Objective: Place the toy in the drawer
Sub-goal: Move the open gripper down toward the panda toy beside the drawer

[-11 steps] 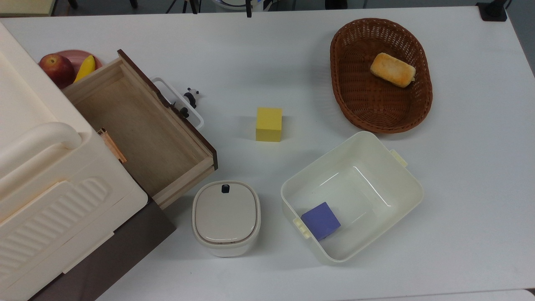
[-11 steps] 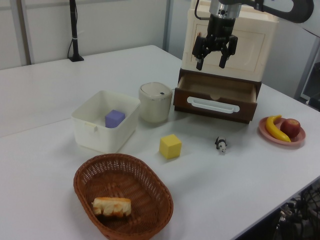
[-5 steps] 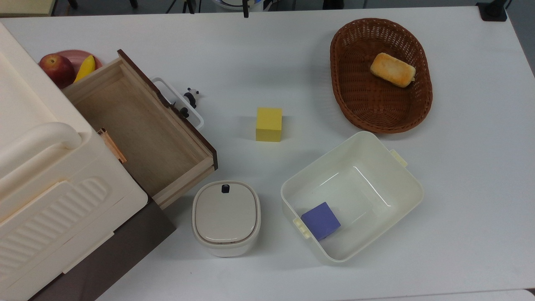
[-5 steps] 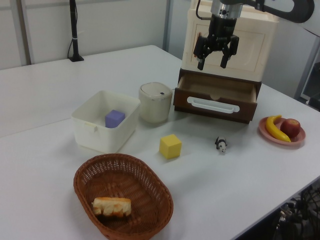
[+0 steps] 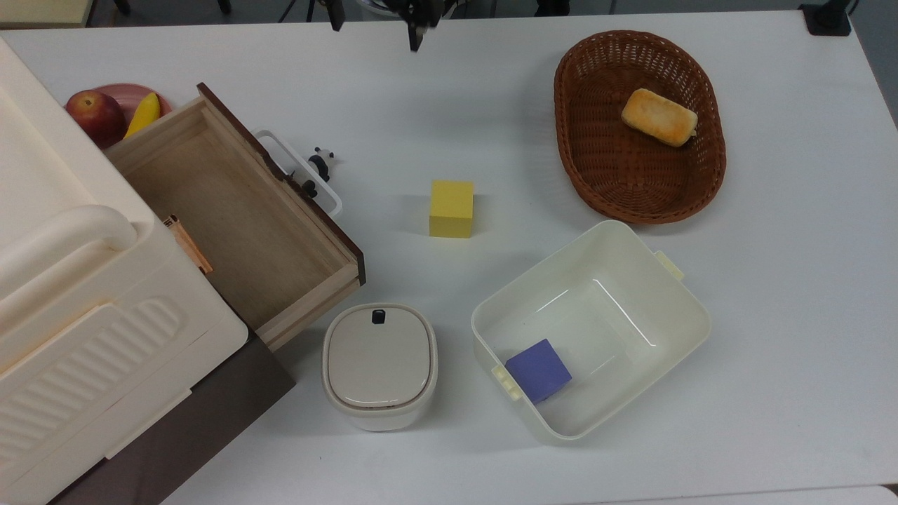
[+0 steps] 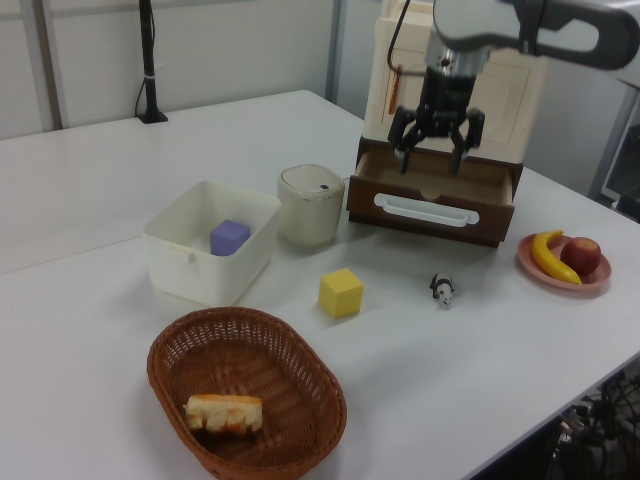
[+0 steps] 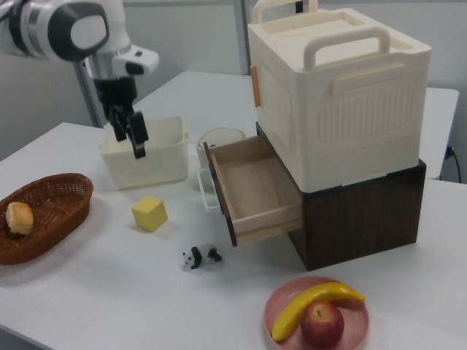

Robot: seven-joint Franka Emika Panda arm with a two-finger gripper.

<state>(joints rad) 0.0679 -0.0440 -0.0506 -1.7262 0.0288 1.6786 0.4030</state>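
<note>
Your gripper hangs with fingers apart above the white table; below it sit the drawer and toy.

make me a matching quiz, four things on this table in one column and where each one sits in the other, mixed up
Things:
1. toy
2. purple cube
3. bread
4. banana

Places:
A. in the wicker basket
B. on the pink plate beside the apple
C. on the bare table, in front of the drawer
D. in the cream bin

Pairs: 1-C, 2-D, 3-A, 4-B
</note>
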